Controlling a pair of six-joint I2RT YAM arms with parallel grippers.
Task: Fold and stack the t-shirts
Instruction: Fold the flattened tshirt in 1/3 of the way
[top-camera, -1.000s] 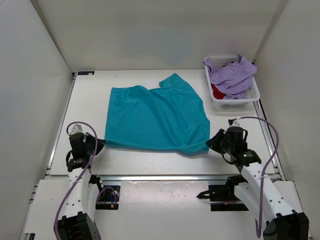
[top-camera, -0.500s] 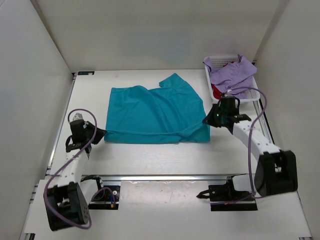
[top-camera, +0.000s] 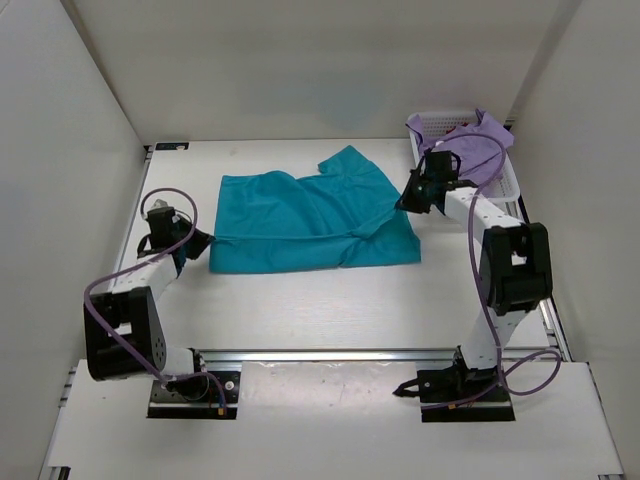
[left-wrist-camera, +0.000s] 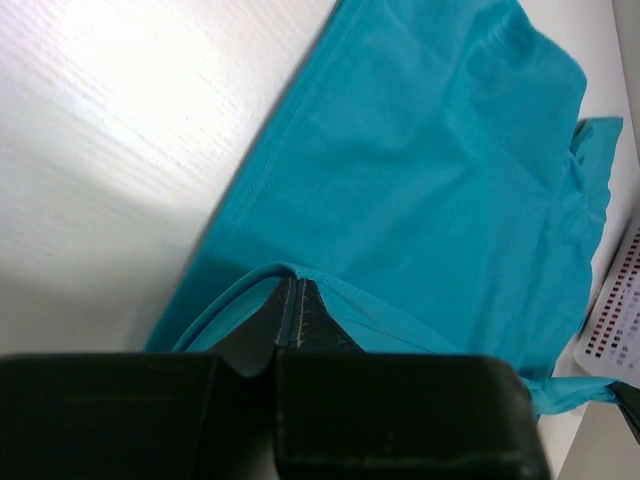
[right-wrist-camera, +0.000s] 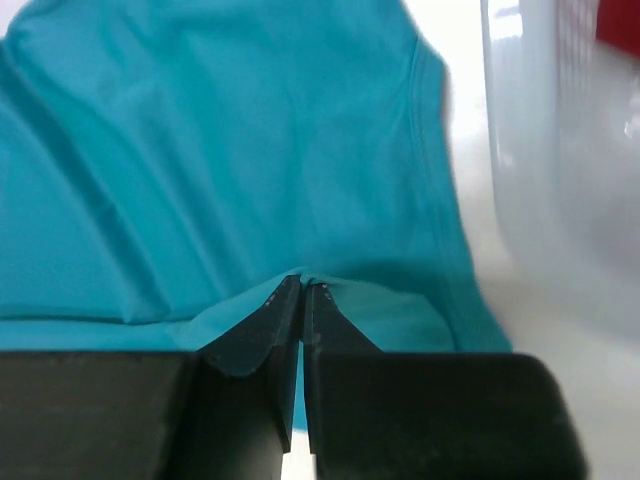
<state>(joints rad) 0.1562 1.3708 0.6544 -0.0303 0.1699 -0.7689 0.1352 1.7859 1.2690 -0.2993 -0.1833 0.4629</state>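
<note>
The teal t-shirt (top-camera: 305, 220) lies on the white table, its near hem lifted and carried back over the body. My left gripper (top-camera: 203, 240) is shut on the hem's left corner; in the left wrist view (left-wrist-camera: 296, 283) the teal edge is pinched between the tips. My right gripper (top-camera: 402, 200) is shut on the hem's right corner, seen pinched in the right wrist view (right-wrist-camera: 303, 283). The lavender t-shirt (top-camera: 470, 145) drapes over the white basket (top-camera: 508, 185). A bit of the red t-shirt (top-camera: 434, 185) shows under it.
The basket stands at the table's back right corner, close to my right arm; its wall shows in the right wrist view (right-wrist-camera: 560, 170). White walls enclose the table on the left, back and right. A metal rail (top-camera: 330, 355) runs along the near edge.
Both grippers have moved away from the near edge toward the back, carrying the teal shirt's near hem over its body. The shirt's visible area has shortened front to back.
</note>
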